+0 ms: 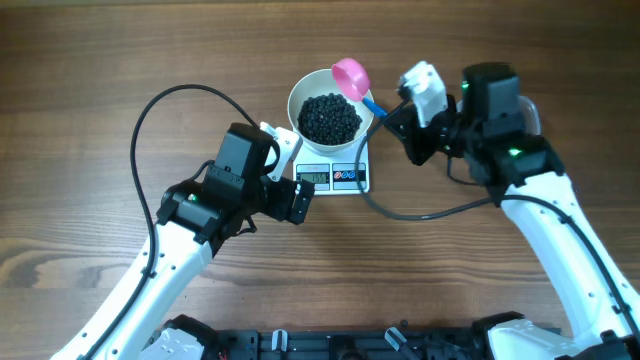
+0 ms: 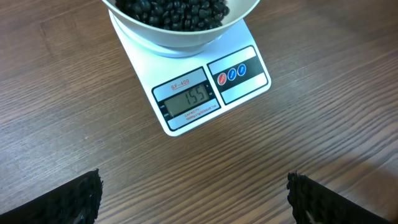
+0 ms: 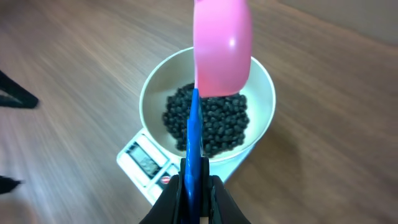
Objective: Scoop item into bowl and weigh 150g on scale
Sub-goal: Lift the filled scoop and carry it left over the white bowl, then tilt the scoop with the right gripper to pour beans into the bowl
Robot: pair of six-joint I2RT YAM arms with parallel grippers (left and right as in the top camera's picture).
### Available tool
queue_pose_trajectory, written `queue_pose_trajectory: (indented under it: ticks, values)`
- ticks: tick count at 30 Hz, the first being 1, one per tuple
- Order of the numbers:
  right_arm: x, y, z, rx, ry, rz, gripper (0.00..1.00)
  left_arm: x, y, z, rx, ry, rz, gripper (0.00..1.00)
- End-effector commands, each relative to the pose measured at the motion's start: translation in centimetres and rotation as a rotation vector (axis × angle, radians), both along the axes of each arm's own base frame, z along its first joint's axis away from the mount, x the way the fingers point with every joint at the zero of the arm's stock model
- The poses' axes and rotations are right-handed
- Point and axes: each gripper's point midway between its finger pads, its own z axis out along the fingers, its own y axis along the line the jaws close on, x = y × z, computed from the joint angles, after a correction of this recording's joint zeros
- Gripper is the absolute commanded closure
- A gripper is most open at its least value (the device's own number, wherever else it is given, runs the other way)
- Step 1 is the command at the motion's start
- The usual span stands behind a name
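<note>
The scale (image 2: 239, 74) is carried on the worktop (image 1: 100, 60). The left end effector (image 2: 193, 200) is held spread wide and empty just beside the display edge of the scale. The right end effector (image 3: 198, 186) is pinched on the blue handle of the pink scoop (image 3: 222, 43), which is poised above the scale. The bowl (image 3: 261, 93) is seated on the scale, and the beans (image 1: 330, 118) are heaped inside it. The display is read as 155, which is judged over target. If the bowl is nudged by the scoop, the reading could be falsified or beans could be spilled beside the scale.
</note>
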Motion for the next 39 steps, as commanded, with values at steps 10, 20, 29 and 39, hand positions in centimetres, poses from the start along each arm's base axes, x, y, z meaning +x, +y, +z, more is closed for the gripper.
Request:
queue_pose_trajectory:
  ticks: [10,20,29,39]
  values:
    - [1.0,1.9,-4.7,-0.128,0.029,0.049,0.96,0.4,-0.2,0.6,-0.003,-0.017,0.002,0.00]
    - [2.2,2.4,-5.8,-0.127,0.018,0.050,0.96,0.4,-0.2,0.6,-0.003,-0.017,0.003,0.00]
    - [3.0,1.8,-6.9,-0.176,0.011,0.036,0.96,0.4,-0.2,0.6,-0.003,-0.017,0.002,0.00]
    - [3.0,1.8,-7.1,-0.180,0.014,0.034,0.96,0.4,-0.2,0.6,-0.003,-0.017,0.003,0.00]
